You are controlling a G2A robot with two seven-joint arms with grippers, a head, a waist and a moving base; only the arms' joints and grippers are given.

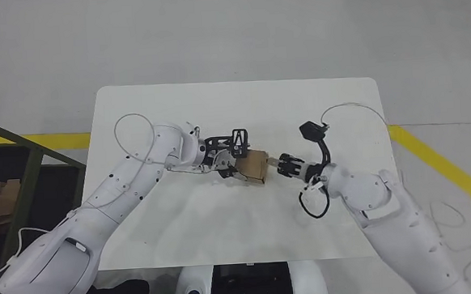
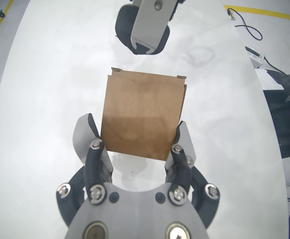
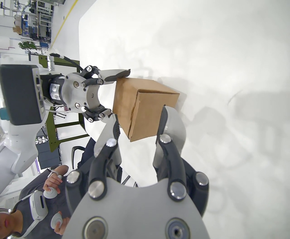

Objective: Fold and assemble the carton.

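My left gripper pinches the carton by its sides, the box held between its fingers. My right gripper is spread at the far end. I judge closing that end comes next, pressed squarely.

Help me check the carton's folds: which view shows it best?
Right wrist view: the carton shows two faces and a folded edge there. The left wrist view gives one flat face; the top view shows it small, from above.
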